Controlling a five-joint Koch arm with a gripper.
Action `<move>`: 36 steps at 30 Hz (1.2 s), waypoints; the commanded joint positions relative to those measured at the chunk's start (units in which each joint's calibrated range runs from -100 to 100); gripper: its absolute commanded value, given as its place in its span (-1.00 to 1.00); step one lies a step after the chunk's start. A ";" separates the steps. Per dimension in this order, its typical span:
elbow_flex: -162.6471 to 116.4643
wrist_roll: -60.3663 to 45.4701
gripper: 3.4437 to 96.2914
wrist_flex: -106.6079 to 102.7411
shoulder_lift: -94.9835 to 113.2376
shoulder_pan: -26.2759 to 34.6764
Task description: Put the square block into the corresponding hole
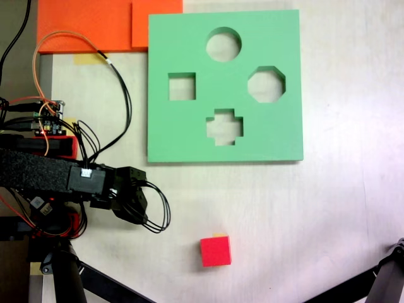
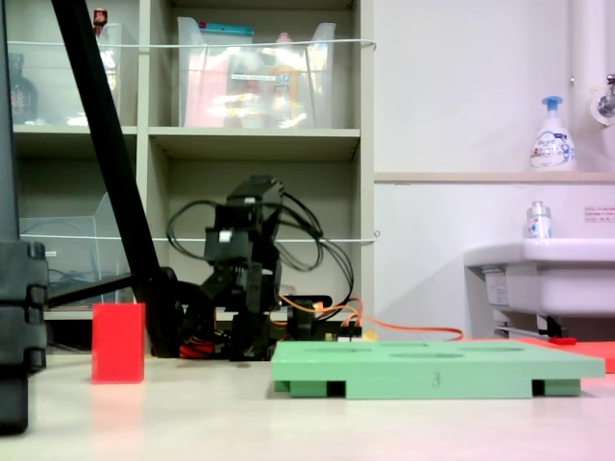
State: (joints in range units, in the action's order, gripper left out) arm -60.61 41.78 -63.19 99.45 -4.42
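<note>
The square block (image 1: 215, 251), a small red cube, stands alone on the pale table near the front edge in the first exterior view, and at the second exterior view's left (image 2: 118, 343). The green board (image 1: 183, 136) lies flat beyond it. Its square hole (image 1: 182, 86), the corresponding hole, is empty on the first exterior view's left side. From the side the board (image 2: 432, 370) hides which cut-out is which. My gripper (image 1: 129, 201) is folded in at the arm's end, left of the block and apart from it. Its fingers are hidden in both exterior views (image 2: 252, 288).
Round (image 1: 223, 44), octagonal (image 1: 266, 84) and cross-shaped (image 1: 224, 126) cut-outs share the board. Orange foam sheets (image 1: 88, 25) lie at the back left. Loose cables (image 1: 120, 95) loop beside the arm. Black stand legs (image 1: 379, 278) cross the front corners.
</note>
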 commanded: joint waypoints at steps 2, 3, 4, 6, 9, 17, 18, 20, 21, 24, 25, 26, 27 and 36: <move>23.92 0.20 -0.07 -24.68 0.55 -0.05; 28.30 0.20 -0.07 -27.18 0.55 -0.05; 33.89 0.20 -0.07 -29.88 -0.57 -0.20; 43.36 0.39 -0.08 -34.40 -10.77 -1.47; 56.32 -0.59 -0.09 -36.81 -26.41 -3.96; 62.20 -3.22 -0.03 -36.81 -43.03 -5.86; 64.10 -3.96 0.07 -36.81 -46.52 -6.15; 68.48 -4.59 0.39 -36.81 -54.48 -6.50; 69.48 -4.64 0.58 -36.81 -57.27 -6.59; 71.28 -4.84 0.99 -36.81 -64.68 -7.08; 72.27 -5.23 0.99 -36.81 -67.05 -7.47; 73.67 -5.52 0.99 -36.81 -69.70 -7.77; 75.26 -5.86 0.99 -36.81 -71.94 -8.01; 86.13 -6.30 0.99 -36.81 -93.03 -7.77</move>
State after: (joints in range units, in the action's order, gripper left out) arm 21.90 35.78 -97.55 6.84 -12.38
